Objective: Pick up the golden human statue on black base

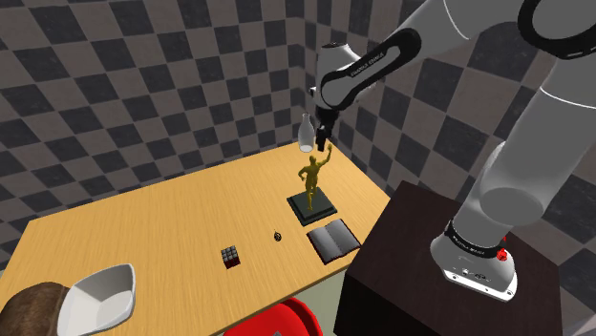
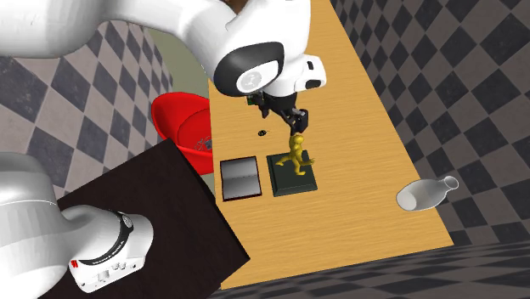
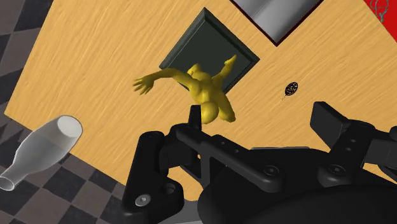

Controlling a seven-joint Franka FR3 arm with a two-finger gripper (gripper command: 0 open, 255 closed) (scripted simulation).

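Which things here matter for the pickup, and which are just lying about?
Job: golden statue on its dark base; gripper, open above it.
Lying about: open book, puzzle cube, white bottle, white bowl, small dark object.

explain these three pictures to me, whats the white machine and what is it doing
A white robot arm stands on a dark box beside a wooden table. One picture looks down from beside it, one from another side, one from a camera on its hand. Its black gripper hangs open above a golden statue on a dark base, holding nothing. Also on the table: a white bottle standing upright, an open book, a puzzle cube, a white bowl.
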